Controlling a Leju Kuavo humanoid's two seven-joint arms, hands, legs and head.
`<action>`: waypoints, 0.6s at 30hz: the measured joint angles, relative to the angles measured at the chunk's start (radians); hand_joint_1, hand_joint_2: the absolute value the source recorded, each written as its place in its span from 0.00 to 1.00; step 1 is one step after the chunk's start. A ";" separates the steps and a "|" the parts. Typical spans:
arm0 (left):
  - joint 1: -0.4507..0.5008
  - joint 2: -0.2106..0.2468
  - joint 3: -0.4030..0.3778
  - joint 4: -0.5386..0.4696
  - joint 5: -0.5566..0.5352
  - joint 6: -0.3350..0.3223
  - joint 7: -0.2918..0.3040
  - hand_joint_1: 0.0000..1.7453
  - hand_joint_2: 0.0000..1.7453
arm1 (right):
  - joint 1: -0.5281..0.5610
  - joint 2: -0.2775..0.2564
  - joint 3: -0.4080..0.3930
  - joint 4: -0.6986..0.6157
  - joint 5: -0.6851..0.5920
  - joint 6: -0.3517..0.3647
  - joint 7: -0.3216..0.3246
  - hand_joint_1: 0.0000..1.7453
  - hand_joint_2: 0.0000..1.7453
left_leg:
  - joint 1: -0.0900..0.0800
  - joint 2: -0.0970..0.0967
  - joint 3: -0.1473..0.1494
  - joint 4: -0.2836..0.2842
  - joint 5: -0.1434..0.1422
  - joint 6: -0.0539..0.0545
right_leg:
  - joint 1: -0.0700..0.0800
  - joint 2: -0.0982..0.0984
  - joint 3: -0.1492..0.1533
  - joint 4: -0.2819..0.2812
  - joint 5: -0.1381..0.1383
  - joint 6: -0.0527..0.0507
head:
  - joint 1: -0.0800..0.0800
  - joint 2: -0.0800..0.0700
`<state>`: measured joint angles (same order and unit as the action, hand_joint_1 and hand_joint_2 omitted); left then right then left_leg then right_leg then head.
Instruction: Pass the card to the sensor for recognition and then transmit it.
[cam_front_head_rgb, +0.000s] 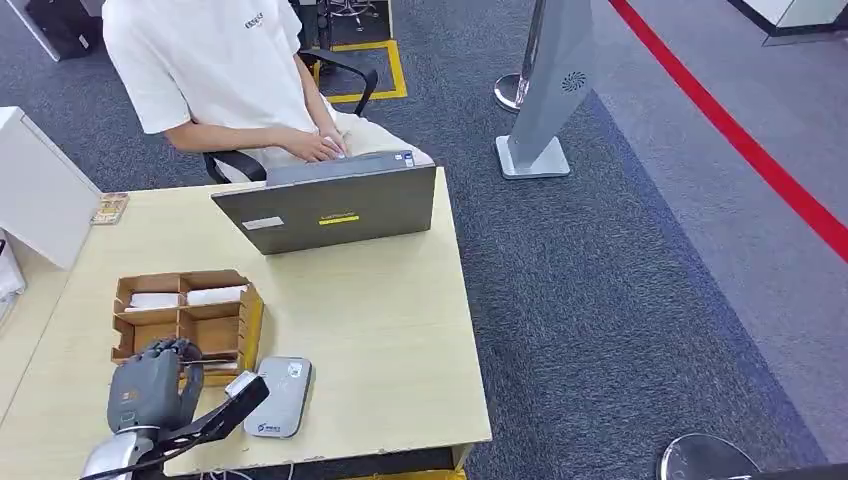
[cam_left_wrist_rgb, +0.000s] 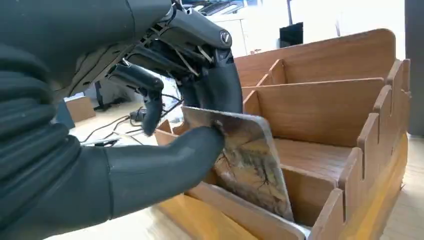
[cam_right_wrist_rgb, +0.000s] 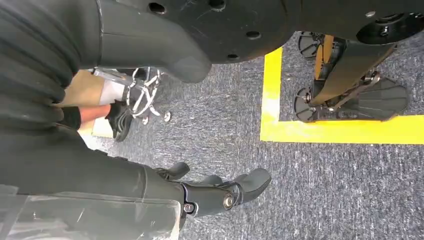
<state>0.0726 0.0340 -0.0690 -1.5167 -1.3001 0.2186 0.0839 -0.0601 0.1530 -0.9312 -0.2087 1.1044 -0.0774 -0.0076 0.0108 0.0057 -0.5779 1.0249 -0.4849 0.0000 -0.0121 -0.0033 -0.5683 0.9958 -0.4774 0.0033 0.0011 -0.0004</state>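
My left hand (cam_front_head_rgb: 150, 385) hangs over the near end of a wooden divided box (cam_front_head_rgb: 250, 320) on the table's front left. In the left wrist view the left hand (cam_left_wrist_rgb: 150, 125) pinches a worn, yellow-brown printed card (cam_left_wrist_rgb: 250, 160) between thumb and fingers. The card stands tilted in a near compartment of the wooden box (cam_left_wrist_rgb: 320, 107). A flat grey sensor pad (cam_front_head_rgb: 278, 397) lies just right of the box, near the front edge. My right hand (cam_right_wrist_rgb: 165, 182) hangs above the carpet and holds nothing, its fingers apart.
A person in a white shirt sits across the table at a grey laptop (cam_front_head_rgb: 330, 205). Two far compartments of the box hold white items (cam_front_head_rgb: 185, 297). A white box (cam_front_head_rgb: 35, 190) stands at the table's left. A grey floor stand (cam_front_head_rgb: 545, 90) is on the carpet.
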 joint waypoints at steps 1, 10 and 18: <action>0.000 0.000 0.000 0.000 0.002 0.000 -0.001 1.00 1.00 | 0.000 0.000 0.000 0.000 0.001 0.000 0.000 0.00 1.00 | 0.000 0.000 0.000 0.000 0.000 0.000 | 0.000 0.000 0.000 0.000 0.000 0.000 | 0.000 0.000; 0.000 0.002 0.000 0.000 0.027 -0.024 -0.007 1.00 1.00 | 0.000 0.000 0.000 0.000 0.003 0.000 -0.001 0.00 1.00 | 0.000 0.000 0.000 0.000 0.000 0.000 | 0.000 0.000 0.000 0.000 0.000 0.000 | 0.000 0.000; 0.031 0.022 -0.003 -0.057 0.007 -0.027 -0.029 1.00 1.00 | 0.003 0.003 0.000 0.000 0.012 -0.005 0.008 0.00 1.00 | 0.000 0.000 0.000 0.000 0.000 0.000 | 0.000 0.000 0.000 0.000 0.000 0.000 | 0.000 0.000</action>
<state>0.1032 0.0561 -0.0725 -1.5738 -1.2932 0.1912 0.0546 -0.0571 0.1560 -0.9312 -0.2083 1.1166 -0.0820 0.0000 0.0109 0.0060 -0.5779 1.0249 -0.4849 0.0000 -0.0120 -0.0028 -0.5685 0.9958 -0.4775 0.0032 0.0011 -0.0004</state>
